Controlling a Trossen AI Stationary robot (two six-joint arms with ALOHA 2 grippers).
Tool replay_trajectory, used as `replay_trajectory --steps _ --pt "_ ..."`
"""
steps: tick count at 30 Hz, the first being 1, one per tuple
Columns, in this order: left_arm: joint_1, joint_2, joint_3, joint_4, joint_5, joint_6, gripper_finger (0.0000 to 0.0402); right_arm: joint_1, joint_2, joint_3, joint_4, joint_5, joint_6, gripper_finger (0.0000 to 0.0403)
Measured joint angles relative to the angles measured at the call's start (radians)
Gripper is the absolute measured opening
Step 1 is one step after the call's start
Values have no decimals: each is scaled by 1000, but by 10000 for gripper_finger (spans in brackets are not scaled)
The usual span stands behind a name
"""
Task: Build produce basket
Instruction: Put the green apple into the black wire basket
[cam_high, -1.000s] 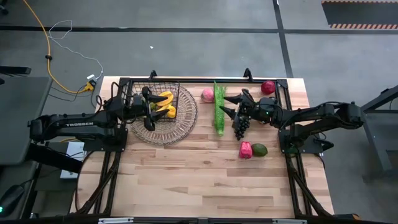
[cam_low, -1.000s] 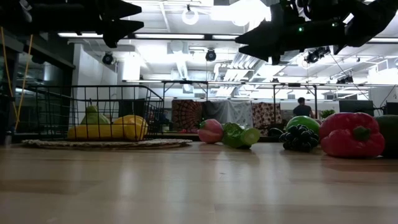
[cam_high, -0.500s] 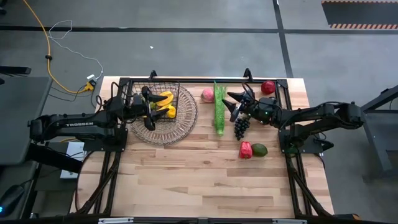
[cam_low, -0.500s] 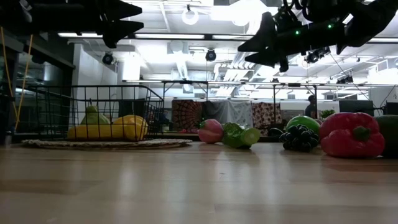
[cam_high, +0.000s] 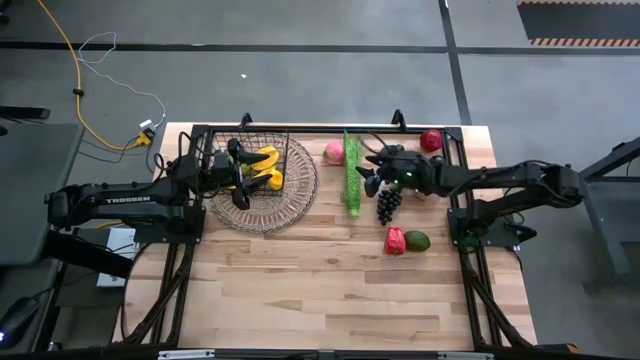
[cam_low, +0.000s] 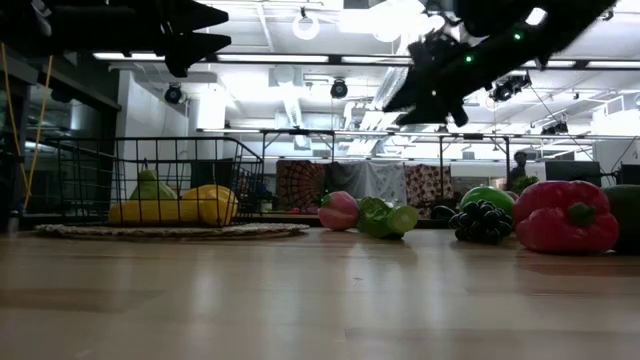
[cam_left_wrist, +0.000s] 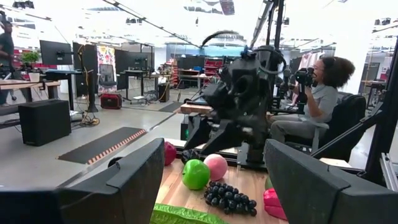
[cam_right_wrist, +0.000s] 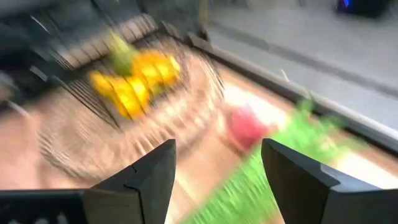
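Note:
The black wire basket (cam_high: 250, 160) stands on a round wicker tray (cam_high: 290, 205) at the table's far left, with yellow bananas (cam_high: 264, 166) and a green fruit (cam_low: 147, 185) inside. My left gripper (cam_high: 240, 165) hovers open and empty above the basket. My right gripper (cam_high: 372, 172) is open and empty in the air, slanting down toward the long green stalk (cam_high: 352, 172) and the pink peach (cam_high: 334, 152). Purple grapes (cam_high: 386, 203) lie on the wood just below it. A red apple (cam_high: 431, 140) sits far right.
A red pepper (cam_high: 396, 240) and an avocado (cam_high: 417, 240) lie right of centre. A green apple (cam_low: 487, 197) sits behind the grapes. The near half of the table (cam_high: 330, 300) is bare wood. A black frame (cam_high: 455, 200) runs along the table's sides. A person sits beyond the table (cam_left_wrist: 317, 93).
My right gripper has tipped from nearly level to slanting down toward the stalk and peach, rolling a little as it did so, while staying over the same spot. My left gripper and all the produce have kept still.

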Motion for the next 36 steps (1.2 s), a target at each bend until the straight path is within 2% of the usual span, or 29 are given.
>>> replay_trajectory --steps 3,6,29,32,36 --pt "0 0 0 0 0 0 262 -6 26 73 -193 78 45 227" --pt "0 0 0 -1 -2 0 262 -6 49 99 -229 157 69 227" --pt "0 0 0 -2 -3 -1 262 -19 53 109 -424 170 49 229" --pt "0 0 0 -2 -3 0 262 -19 53 109 -475 225 58 246" --pt "0 0 0 -2 -3 0 262 -19 53 109 -531 277 100 296"
